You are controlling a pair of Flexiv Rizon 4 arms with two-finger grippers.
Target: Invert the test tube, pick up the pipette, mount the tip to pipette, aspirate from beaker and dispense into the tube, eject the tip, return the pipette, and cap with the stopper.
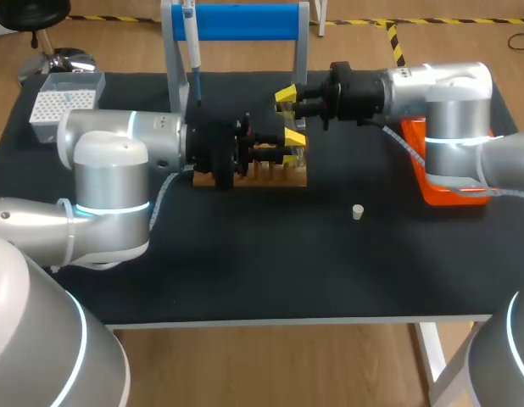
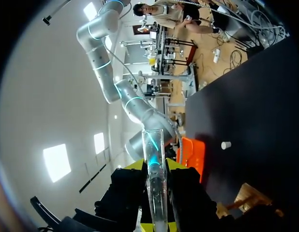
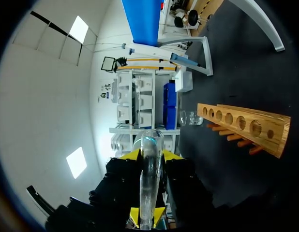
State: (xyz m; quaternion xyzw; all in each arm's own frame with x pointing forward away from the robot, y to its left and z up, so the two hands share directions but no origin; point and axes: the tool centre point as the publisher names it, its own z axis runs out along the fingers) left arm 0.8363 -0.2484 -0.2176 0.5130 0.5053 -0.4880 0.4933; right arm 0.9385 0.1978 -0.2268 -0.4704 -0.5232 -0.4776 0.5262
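Observation:
A clear glass test tube (image 2: 155, 183) stands between the fingers of my left gripper (image 2: 154, 215), which press on it from both sides. The same test tube (image 3: 149, 179) is also clamped in my right gripper (image 3: 148, 205). In the head view my left gripper (image 1: 294, 140) and right gripper (image 1: 285, 95) meet just above the right end of the wooden rack (image 1: 262, 174); the tube is hard to make out there. The pipette (image 1: 194, 51) hangs on the blue stand (image 1: 245, 21). A small white stopper (image 1: 358, 212) lies on the table to the right of the rack.
A white tip box (image 1: 63, 106) sits at the back left. An orange tray (image 1: 444, 191) lies under my right arm. A glass beaker (image 3: 189, 118) stands to the left of the rack (image 3: 246, 128). The stopper (image 2: 226, 145) lies alone on the black tabletop.

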